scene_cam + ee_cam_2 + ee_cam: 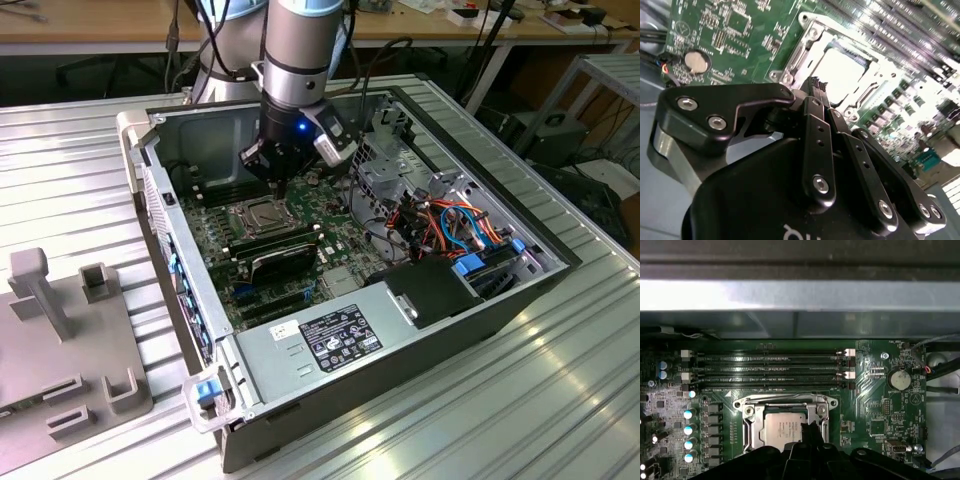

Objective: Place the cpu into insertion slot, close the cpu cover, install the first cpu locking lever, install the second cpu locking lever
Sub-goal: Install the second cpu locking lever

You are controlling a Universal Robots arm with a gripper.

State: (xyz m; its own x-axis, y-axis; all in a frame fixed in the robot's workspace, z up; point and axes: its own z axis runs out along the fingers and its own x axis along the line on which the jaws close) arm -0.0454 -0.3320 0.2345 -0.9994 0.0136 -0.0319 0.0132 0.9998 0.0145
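**Inspector:** Jaws pressed together, tips meeting, nothing pinched between them. The gripper (816,86) hangs just above the insertion slot (785,422), its tips over the slot's edge as the second wrist view gives it.

**Clerk:** And the cpu?

**Inspector:** The cpu (784,430) lies flat inside the slot, silvery top plate up, square to the frame. Placement I judge done.

**Clerk:** The cover?

**Inspector:** The cpu cover (751,412) appears down around the chip, its window framing the plate in both wrist views. Closed, in my judgement, though I cannot confirm it is fully seated.

**Clerk:** Levers?

**Inspector:** A thin wire bar runs along each of the slot's two sides facing the coin cell and the capacitors. Whether either lever is latched I cannot tell. I would record the locking steps as open.

**Clerk:** Surroundings?

**Inspector:** The slot sits in the green circuit board (225,262) within the computer case (300,400); a coin cell (899,379) lies well apart from the slot.
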